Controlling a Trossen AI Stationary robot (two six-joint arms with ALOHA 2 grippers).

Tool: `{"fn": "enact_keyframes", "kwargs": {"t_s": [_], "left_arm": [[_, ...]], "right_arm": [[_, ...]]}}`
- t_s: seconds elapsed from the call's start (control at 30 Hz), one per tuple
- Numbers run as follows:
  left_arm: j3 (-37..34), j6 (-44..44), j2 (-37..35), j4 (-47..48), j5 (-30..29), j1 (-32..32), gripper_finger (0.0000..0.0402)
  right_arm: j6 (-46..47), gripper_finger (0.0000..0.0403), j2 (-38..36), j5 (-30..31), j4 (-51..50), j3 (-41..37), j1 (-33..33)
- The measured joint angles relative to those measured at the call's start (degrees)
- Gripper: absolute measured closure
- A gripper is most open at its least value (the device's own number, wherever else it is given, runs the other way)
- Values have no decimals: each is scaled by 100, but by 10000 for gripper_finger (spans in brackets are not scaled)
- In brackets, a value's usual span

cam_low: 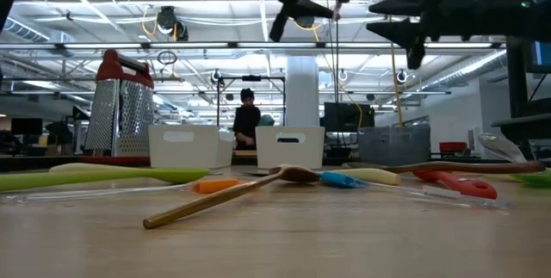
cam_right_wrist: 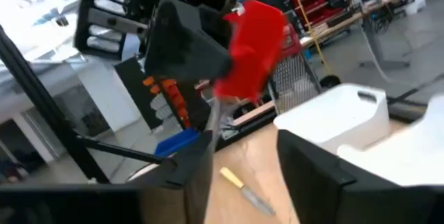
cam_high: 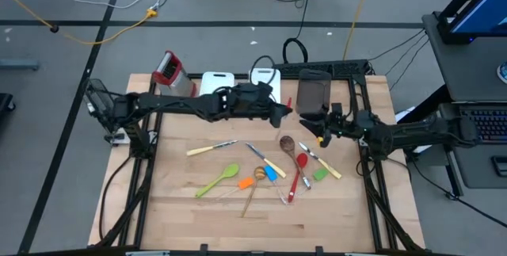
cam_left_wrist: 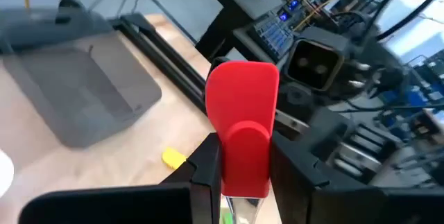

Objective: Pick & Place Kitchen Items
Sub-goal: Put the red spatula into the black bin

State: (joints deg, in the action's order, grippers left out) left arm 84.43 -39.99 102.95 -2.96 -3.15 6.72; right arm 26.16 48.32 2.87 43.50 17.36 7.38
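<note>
A: What is the left claw (cam_left_wrist: pixel 239 161) doing?

B: It is gripping a red spatula (cam_left_wrist: pixel 243 106) by the neck, blade out. It is hanging high over the back-middle of the table (cam_high: pixel 190 208), near the grey tray (cam_high: pixel 314 91).

A: And the right claw (cam_right_wrist: pixel 246 161)?

B: It is hovering just beside, fingers spread, nothing between them, facing the spatula.

A: How far along are we, then?

B: Early, I judge. One item is travelling in the air. The rest are lying loose mid-table: green spatula (cam_high: pixel 220 179), orange spatula (cam_high: pixel 245 183), blue spatula (cam_high: pixel 269 173), wooden spoon (cam_high: pixel 287 142), red spoon (cam_high: pixel 299 169), three cream-handled knives (cam_high: pixel 210 148).

A: Anything showing in the white bins (cam_high: pixel 215 82)?

B: I am seeing no utensils in them from above. So nearly all the sorting is waiting.
</note>
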Motion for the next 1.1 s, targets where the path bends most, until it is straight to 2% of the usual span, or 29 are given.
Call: {"fn": "enact_keyframes", "kwargs": {"t_s": [0.13, 0.3, 0.57, 0.73, 1.0, 1.1], "left_arm": [[65, 319, 58, 43, -389, -89, 318], [65, 764, 47, -23, -700, -157, 318], [65, 1037, 9, -16, 542, -14, 318], [65, 1034, 7, 26, 848, 82, 318], [65, 1095, 7, -13, 1213, 92, 318], [65, 1097, 7, 5, 1225, 92, 318]], "right_arm": [[-376, 210, 255, 62, -549, 473, 0], [-624, 198, 536, 160, -1396, 980, 2], [-772, 200, 657, -234, -1461, 1122, 13], [-535, 187, 657, -608, -1462, 1122, 11], [-519, 150, 657, -621, -1224, 1122, 11], [-516, 132, 657, -803, -1046, 1122, 15]]}}
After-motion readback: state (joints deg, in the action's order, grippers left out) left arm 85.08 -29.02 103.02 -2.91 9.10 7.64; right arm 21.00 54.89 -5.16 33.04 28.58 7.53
